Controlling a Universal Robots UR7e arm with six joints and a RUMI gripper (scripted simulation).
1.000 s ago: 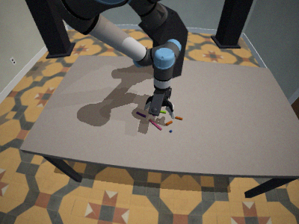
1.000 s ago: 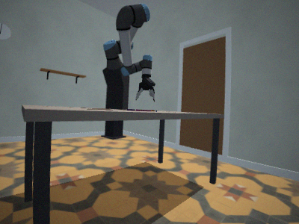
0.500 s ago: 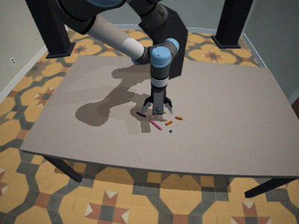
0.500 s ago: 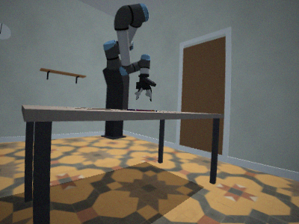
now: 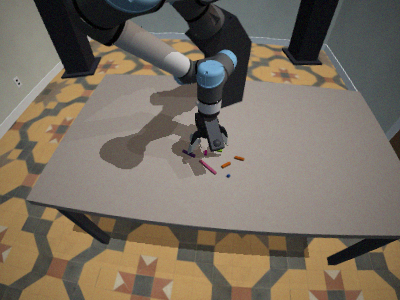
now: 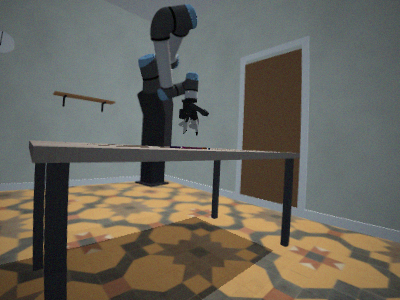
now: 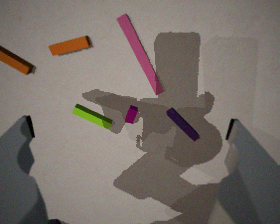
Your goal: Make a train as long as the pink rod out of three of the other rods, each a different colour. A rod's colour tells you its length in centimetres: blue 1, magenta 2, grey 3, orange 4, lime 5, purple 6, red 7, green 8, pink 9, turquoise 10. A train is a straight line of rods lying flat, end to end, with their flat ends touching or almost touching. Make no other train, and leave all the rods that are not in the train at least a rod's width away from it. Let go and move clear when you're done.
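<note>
My gripper (image 5: 208,145) hangs open and empty a little above a cluster of rods near the table's middle; it also shows in the wrist view (image 7: 131,135). Below it in the wrist view lie a short magenta rod (image 7: 131,114), a lime rod (image 7: 92,116) to its left, a purple rod (image 7: 182,123) to its right, and the long pink rod (image 7: 140,53) above them. Two orange rods (image 7: 70,45) (image 7: 16,60) lie at the upper left. In the top view I see the pink rod (image 5: 208,167), the purple rod (image 5: 186,152), two orange rods (image 5: 239,158) (image 5: 226,164) and a small blue rod (image 5: 228,175).
All rods lie apart from one another, none end to end. The arm's shadow covers the magenta and purple rods. The table edges are far from the cluster. In the exterior view the gripper (image 6: 190,125) hangs above the table top.
</note>
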